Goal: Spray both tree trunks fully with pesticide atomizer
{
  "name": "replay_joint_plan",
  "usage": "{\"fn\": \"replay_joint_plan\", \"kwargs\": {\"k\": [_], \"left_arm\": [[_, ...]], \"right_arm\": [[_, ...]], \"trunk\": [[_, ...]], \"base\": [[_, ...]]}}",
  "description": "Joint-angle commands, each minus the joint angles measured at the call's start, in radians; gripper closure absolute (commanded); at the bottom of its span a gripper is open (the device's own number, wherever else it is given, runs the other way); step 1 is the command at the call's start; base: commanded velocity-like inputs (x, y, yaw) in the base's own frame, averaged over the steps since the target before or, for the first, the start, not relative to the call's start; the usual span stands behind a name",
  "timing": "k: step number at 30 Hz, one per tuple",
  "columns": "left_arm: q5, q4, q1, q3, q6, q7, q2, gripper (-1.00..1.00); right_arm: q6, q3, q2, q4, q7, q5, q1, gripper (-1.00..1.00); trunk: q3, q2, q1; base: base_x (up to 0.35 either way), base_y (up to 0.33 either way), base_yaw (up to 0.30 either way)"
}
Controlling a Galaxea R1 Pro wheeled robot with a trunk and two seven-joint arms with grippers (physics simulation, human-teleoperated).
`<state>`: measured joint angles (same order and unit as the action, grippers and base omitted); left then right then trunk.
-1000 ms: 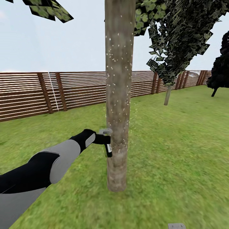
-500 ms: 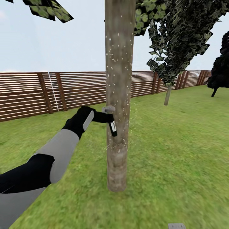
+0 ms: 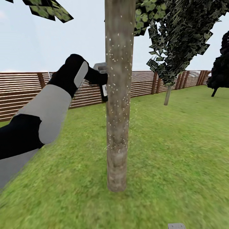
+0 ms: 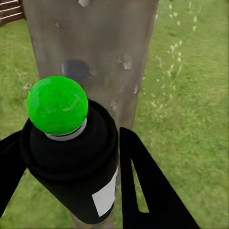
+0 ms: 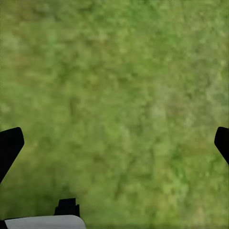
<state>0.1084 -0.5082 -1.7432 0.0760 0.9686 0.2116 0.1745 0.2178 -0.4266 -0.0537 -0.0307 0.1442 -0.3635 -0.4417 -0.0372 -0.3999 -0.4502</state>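
Observation:
A mottled grey-brown tree trunk (image 3: pixel 118 105) stands close in front of me, with white pesticide specks (image 3: pixel 112 68) dotted over much of its height. My left gripper (image 3: pixel 101 78) is raised level with the fence top at the trunk's left side, shut on the pesticide atomizer (image 3: pixel 104 90). The atomizer's head is up and its dark body hangs down against the bark. In the left wrist view the atomizer (image 4: pixel 78 167) shows a green dot (image 4: pixel 57 105) and sits between black fingers (image 4: pixel 148 186), facing the trunk (image 4: pixel 95 43). A second tree's trunk (image 3: pixel 167 94) stands far right. My right gripper (image 5: pixel 114 143) hangs open over grass.
A brown slatted fence (image 3: pixel 28 92) runs behind the lawn (image 3: pixel 178 149). A dark bushy tree (image 3: pixel 220 73) stands at the far right edge. Leafy canopy (image 3: pixel 181 35) hangs above the right side. A grey tip of my right arm (image 3: pixel 176 225) shows at the frame's foot.
My left arm has lifted the atomizer up along the trunk's left side, from low on the trunk to about fence-top height. The camera and trees have not moved.

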Motion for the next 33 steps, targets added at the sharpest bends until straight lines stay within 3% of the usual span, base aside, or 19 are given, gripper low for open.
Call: {"fn": "replay_joint_plan", "kwargs": {"k": [1, 4, 9, 12, 13, 18, 22, 31, 33], "left_arm": [[0.008, 0.025, -0.039, 0.000, 0.001, -0.001, 0.000, 1.00], [0.112, 0.080, -0.146, -0.001, 0.001, -0.001, 0.000, 1.00], [0.141, 0.098, -0.226, -0.003, 0.008, -0.001, 0.000, 1.00], [0.227, 0.100, -0.237, -0.004, 0.010, -0.001, 0.000, 1.00], [0.241, 0.107, -0.240, -0.005, 0.010, -0.001, 0.000, 1.00], [0.255, 0.330, -0.242, -0.011, -0.004, 0.000, 0.000, 1.00], [0.255, 0.462, -0.241, -0.013, -0.073, 0.002, 0.000, 1.00], [0.253, 0.472, -0.217, -0.008, -0.086, 0.006, 0.000, 1.00], [0.255, 0.469, -0.216, -0.007, -0.085, 0.043, 0.000, 1.00]], "right_arm": [[0.000, 0.000, 0.000, 0.000, 0.000, 0.000, 0.000, -1.00], [0.000, 0.000, 0.000, 0.000, 0.000, 0.000, 0.000, -1.00], [0.000, 0.000, 0.000, 0.000, 0.000, 0.000, 0.000, -1.00], [0.000, 0.000, 0.000, 0.000, 0.000, 0.000, 0.000, -1.00], [0.000, 0.000, 0.000, 0.000, 0.000, 0.000, 0.000, -1.00], [0.000, 0.000, 0.000, 0.000, 0.000, 0.000, 0.000, -1.00], [0.001, 0.000, 0.000, 0.000, 0.000, 0.000, 0.000, -1.00], [0.002, 0.000, 0.000, 0.000, 0.000, 0.000, 0.000, -1.00], [0.002, 0.000, 0.000, 0.000, 0.000, 0.000, 0.000, -1.00]], "trunk": [[0.000, 0.000, 0.000], [0.000, 0.000, 0.000], [0.000, 0.000, 0.000], [0.000, 0.000, 0.000], [0.000, 0.000, 0.000], [0.000, 0.000, 0.000], [0.000, 0.000, 0.000], [0.000, 0.000, 0.000], [0.000, 0.000, 0.000]], "base": [[0.000, 0.000, 0.000], [0.000, 0.000, 0.000], [0.000, 0.000, 0.000], [0.000, 0.000, 0.000], [0.000, 0.000, 0.000], [0.000, 0.000, 0.000], [0.000, 0.000, 0.000], [0.000, 0.000, 0.000], [0.000, 0.000, 0.000]]}}
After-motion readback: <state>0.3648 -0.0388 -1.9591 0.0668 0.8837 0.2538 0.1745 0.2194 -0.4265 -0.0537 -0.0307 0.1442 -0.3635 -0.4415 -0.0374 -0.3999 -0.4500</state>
